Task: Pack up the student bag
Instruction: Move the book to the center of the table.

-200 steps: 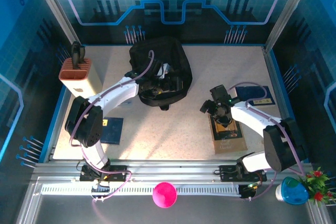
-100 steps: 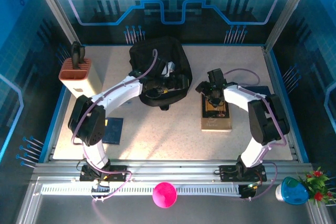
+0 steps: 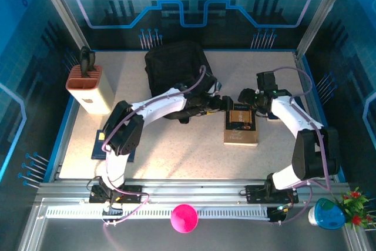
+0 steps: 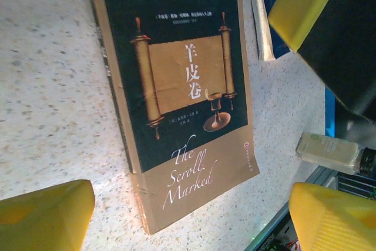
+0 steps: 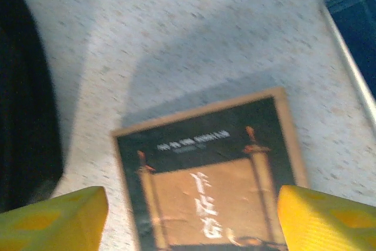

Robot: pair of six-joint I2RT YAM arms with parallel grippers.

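Note:
The student bag [image 3: 174, 73], a black soft backpack, lies at the back middle of the table, and its dark edge [image 5: 23, 92] shows in the right wrist view. A brown and black book titled "The Scroll Marked" [image 3: 241, 126] [image 4: 176, 98] [image 5: 205, 174] lies flat to the bag's right. My left gripper [image 3: 226, 103] [image 4: 191, 218] hovers at the book's far left corner, open, its yellow fingertips [image 4: 47, 216] wide apart. My right gripper [image 3: 245, 98] [image 5: 191, 218] hangs open over the book's far edge. One of its yellow fingers [image 4: 305, 4] shows in the left wrist view.
A tan box with an orange-brown top [image 3: 89, 85] stands at the back left. A blue book [image 3: 111, 145] lies near the left arm. Another blue book [image 3: 294, 109] [image 5: 358, 27] lies under the right arm. A pink object [image 3: 184, 217] sits on the front rail.
The left gripper swung from the bag to the right, up to the book. The book slid left and straightened. The right gripper drew back to the book's far edge.

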